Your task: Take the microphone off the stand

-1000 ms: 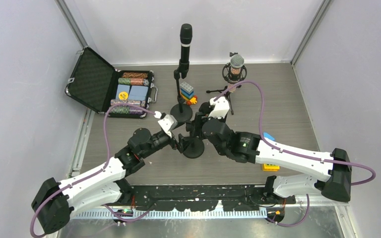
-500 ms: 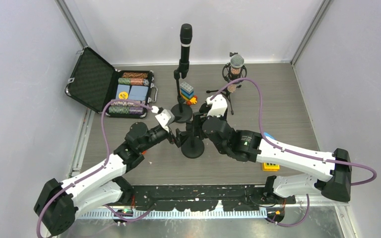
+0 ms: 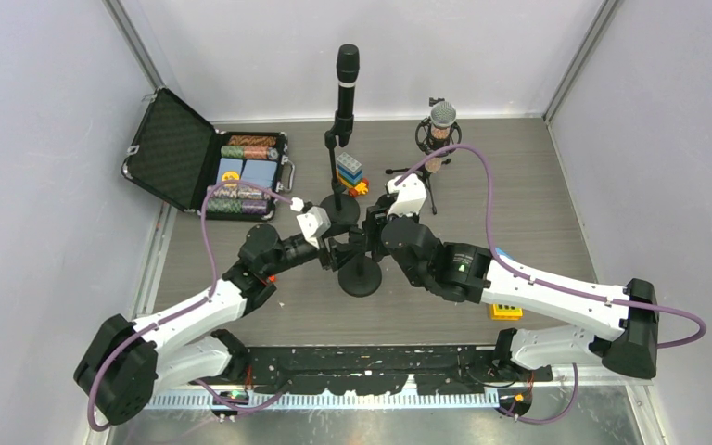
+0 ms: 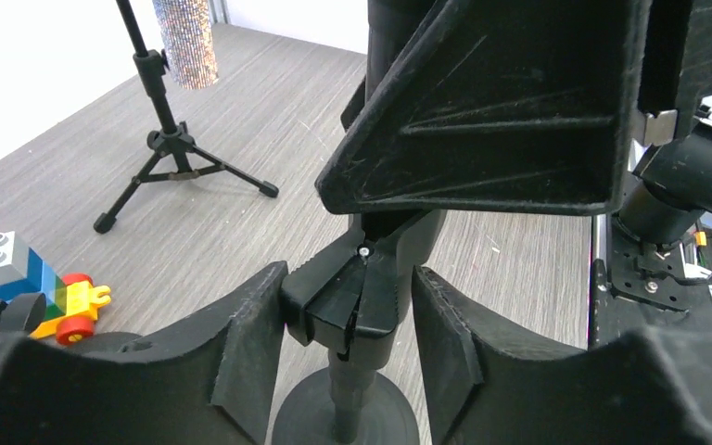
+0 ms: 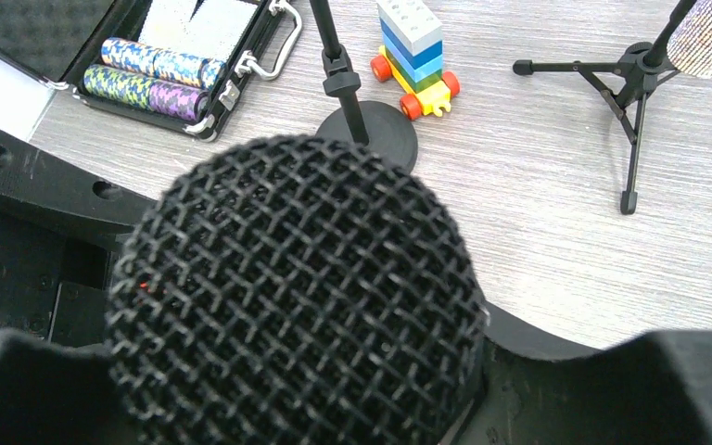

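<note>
Black mesh microphone (image 5: 292, 287), between right gripper (image 5: 297, 399) fingers, grip undeterminable; left gripper (image 4: 348, 320) fingers closed against stand clip (image 4: 352, 287), both sides.

Top camera looks down from behind; left wrist faces the stand (image 4: 350, 315) closely, both wrists sharing the tripod (image 4: 174, 162).

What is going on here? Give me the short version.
Both arms are working on the near black round-based stand. The left fingers flank its black plastic clip, close against both sides. The right fingers sit around the black mesh-headed microphone. The microphone is not yet out of the stand; whether either grip is firm cannot be told.
</note>
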Robot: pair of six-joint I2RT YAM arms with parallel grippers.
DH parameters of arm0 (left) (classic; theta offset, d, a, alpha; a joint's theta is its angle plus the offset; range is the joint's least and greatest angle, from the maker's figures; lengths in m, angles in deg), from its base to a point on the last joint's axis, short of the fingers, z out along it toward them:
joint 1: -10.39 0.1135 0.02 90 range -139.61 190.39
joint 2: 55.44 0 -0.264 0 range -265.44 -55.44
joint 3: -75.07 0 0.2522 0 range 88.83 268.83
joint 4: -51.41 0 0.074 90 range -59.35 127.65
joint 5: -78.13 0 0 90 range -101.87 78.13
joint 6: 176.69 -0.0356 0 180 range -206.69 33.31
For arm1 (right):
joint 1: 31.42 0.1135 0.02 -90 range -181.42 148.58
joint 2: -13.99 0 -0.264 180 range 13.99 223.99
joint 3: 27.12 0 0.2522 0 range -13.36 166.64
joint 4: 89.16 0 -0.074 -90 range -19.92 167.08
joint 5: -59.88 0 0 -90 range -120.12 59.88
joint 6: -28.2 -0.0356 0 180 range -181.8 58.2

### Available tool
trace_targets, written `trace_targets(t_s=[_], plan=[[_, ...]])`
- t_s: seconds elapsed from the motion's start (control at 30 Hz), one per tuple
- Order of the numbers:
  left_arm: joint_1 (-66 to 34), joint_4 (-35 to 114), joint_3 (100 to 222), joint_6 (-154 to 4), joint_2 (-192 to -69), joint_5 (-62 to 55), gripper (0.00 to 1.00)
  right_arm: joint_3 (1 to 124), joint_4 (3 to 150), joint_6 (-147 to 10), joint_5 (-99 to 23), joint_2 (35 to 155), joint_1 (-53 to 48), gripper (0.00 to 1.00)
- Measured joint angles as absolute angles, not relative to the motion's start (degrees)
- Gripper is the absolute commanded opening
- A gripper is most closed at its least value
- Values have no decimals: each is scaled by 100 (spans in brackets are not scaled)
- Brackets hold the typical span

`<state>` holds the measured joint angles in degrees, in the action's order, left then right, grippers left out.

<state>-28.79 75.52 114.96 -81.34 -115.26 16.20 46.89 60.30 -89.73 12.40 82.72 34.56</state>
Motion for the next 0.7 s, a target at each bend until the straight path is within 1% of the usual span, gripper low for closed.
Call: trace_targets(t_s=[0.13, 0.23, 0.3, 0.4, 0.47, 0.5, 0.6, 0.7], plan=[[-2822, 7510, 11496, -8246, -11537, 1758, 36, 4689, 6041, -8861, 1249, 8272, 3456, 53], [-2811, 7377, 11507, -8314, -11467, 1769, 30, 4689, 6028, -8767, 1256, 8272, 3456, 51], [-2811, 7252, 11513, -8375, -11392, 1775, 30, 4689, 6030, -8715, 1238, 8272, 3458, 51], [-2811, 7032, 11577, -8425, -11335, 1788, 42, 4689, 6033, -8680, 1210, 8272, 3458, 48], [-2811, 6900, 11616, -8443, -11305, 1791, 47, 4687, 6033, -8669, 1181, 8272, 3458, 45], [-2811, 6857, 11623, -8453, -11285, 1793, 47, 4689, 6035, -8649, 1168, 8272, 3458, 44], [-2811, 6673, 11629, -8532, -11187, 1828, 40, 4687, 6039, -8603, 1127, 8272, 3458, 38], [-2809, 6542, 11633, -8558, -11110, 1819, 35, 4687, 6028, -8548, 1101, 8274, 3460, 36]])
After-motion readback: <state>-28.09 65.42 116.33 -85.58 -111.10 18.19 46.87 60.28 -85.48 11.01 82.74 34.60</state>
